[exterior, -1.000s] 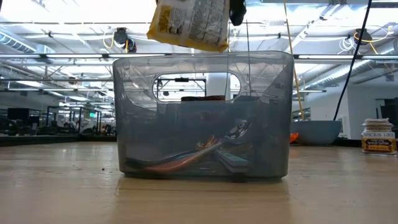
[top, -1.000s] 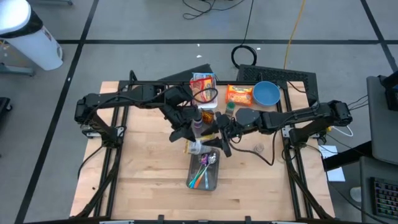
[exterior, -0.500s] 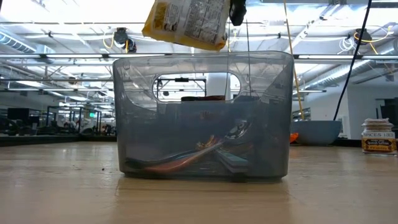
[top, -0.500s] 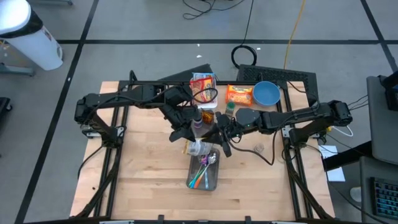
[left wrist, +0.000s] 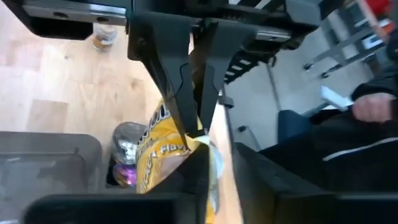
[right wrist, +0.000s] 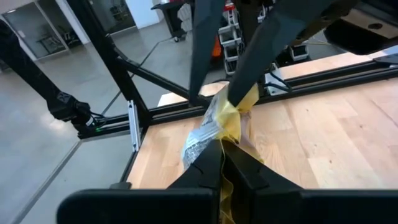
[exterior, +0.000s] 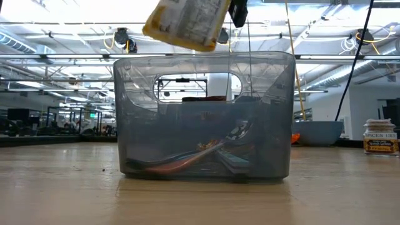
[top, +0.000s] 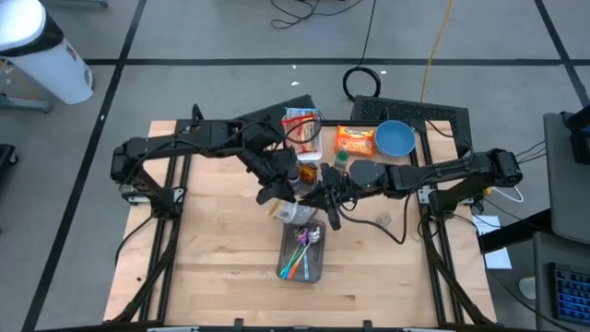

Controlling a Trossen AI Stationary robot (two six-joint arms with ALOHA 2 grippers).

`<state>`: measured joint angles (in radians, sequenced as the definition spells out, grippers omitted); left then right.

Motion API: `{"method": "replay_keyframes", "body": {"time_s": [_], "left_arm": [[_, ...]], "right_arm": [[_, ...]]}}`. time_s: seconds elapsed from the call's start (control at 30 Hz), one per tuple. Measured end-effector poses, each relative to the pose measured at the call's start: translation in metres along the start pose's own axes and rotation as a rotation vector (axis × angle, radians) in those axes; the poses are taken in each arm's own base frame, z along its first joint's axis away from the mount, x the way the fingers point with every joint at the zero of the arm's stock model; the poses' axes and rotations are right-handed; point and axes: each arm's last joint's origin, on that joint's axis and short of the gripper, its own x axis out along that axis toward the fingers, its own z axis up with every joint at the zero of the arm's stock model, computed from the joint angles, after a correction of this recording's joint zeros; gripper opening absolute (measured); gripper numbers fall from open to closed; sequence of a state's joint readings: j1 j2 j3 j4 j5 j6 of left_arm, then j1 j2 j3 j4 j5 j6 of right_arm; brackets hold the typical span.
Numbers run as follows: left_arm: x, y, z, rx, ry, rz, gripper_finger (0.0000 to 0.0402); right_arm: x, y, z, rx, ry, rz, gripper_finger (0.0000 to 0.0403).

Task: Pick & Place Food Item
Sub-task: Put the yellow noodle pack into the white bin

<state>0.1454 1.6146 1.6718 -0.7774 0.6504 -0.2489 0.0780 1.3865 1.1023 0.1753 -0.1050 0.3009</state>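
A yellow and silver snack bag (top: 293, 214) hangs tilted above the grey plastic bin (exterior: 200, 125), clear of its rim. My right gripper (right wrist: 228, 158) comes in from the table's right and is shut on the bag. My left gripper (left wrist: 221, 165) comes from the far left; its fingers stand a little apart on either side of the bag's pale edge (left wrist: 214, 163). I cannot tell whether they touch the edge. The bin (top: 282, 263) stands at mid-table with coloured cutlery (top: 302, 251) lying in it. My right gripper pinches the bag's yellow crimped edge (right wrist: 229, 134) between its two fingers. The fingers come nearly level from the table's right side. The bag is lifted clear and hangs tilted over the bin.
At the far edge lie a red and white packet (top: 301, 124), an orange packet (top: 355, 139) and a blue bowl (top: 395, 138), with small jars (top: 339, 162) nearer. A small spice jar stands right of the bin. A person's sleeve (left wrist: 348, 155) shows beyond the table.
My right gripper has shut on the bag. My left gripper has tipped slightly and its fingers have parted. The bag has tilted further while staying above the bin.
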Motion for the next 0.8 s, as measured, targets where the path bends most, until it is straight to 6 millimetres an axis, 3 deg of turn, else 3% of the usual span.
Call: {"method": "replay_keyframes", "body": {"time_s": [0.27, 0.43, 0.6, 0.8], "left_arm": [[-0.031, 0.016, 0.003, -0.156, 0.015, -0.216, 0.0169], [-0.068, 0.009, -0.005, -0.094, -0.052, -0.1, 0.0183], [-0.109, -0.008, -0.016, 0.034, -0.14, 0.023, 0.0176], [-0.144, -0.029, -0.029, 0.177, -0.236, 0.1, 0.0171]], "right_arm": [[-0.005, -0.005, 0.004, 0.008, -0.009, -0.014, 0.0], [-0.015, -0.017, 0.015, 0.019, -0.04, -0.038, 0.0], [-0.025, -0.046, 0.025, 0.058, -0.058, -0.064, 0.0], [-0.045, -0.094, 0.038, 0.136, -0.099, -0.12, 0.0]]}}
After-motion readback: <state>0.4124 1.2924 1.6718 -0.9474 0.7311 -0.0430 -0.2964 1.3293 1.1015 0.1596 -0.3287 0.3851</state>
